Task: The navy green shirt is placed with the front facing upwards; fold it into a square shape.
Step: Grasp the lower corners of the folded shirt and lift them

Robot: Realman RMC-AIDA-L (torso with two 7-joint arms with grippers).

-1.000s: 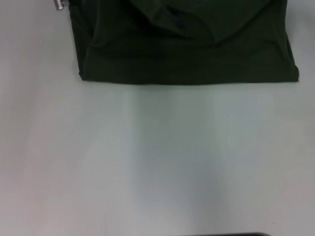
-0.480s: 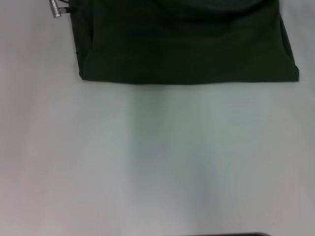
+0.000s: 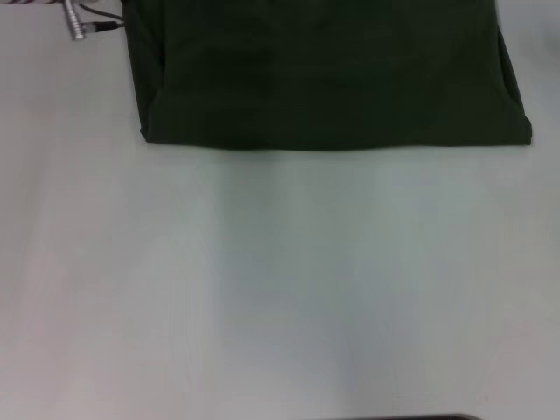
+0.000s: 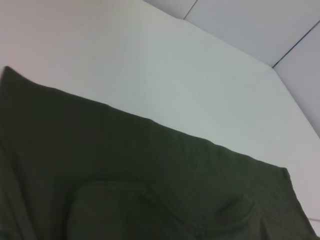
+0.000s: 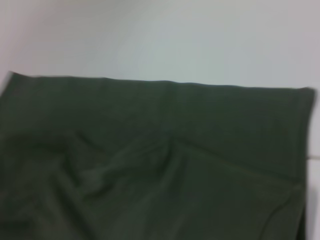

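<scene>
1. The dark olive-green cotton shirt (image 3: pixel 328 79) is seen lying on the pale grey-white table (image 3: pixel 280 289), at the far side of the head view. Its near edge runs straight & flat; the top part is cut off by the frame.

2. The shirt is already doubled over, judging by the thick near edge & the stacked side edges at both corners. No lettering or print is shown in any view.

3. In both wrist views the cloth is seen from above w/ raised ridges & creases across the upper layer, esp. around a hump near the middle (image 5: pixel 125 165). The fold is not lying fully flat.

4. Neither gripper is shown. Only a small silver metal connector w/ cable (image 3: pixel 79 26) is visible at the far left corner of the head view, just beside the shirt's left edge; it prob. belongs to the left arm. Whether the fingers are spread, pressed together or pinching cloth cannot be told for either arm.

5. Risk: if the top layer is dropped or dragged unevenly, the ridges get pressed in & the result is a lumpy, skewed shape, not a square.

6. Risk: if one arm is moved faster than the other, the upper layer is pulled askew & its edges no longer line up w/ the bottom layer.

7. Risk: the whole stack may be slid on the smooth table if only the top layer is tugged, so earlier folds are undone.
</scene>
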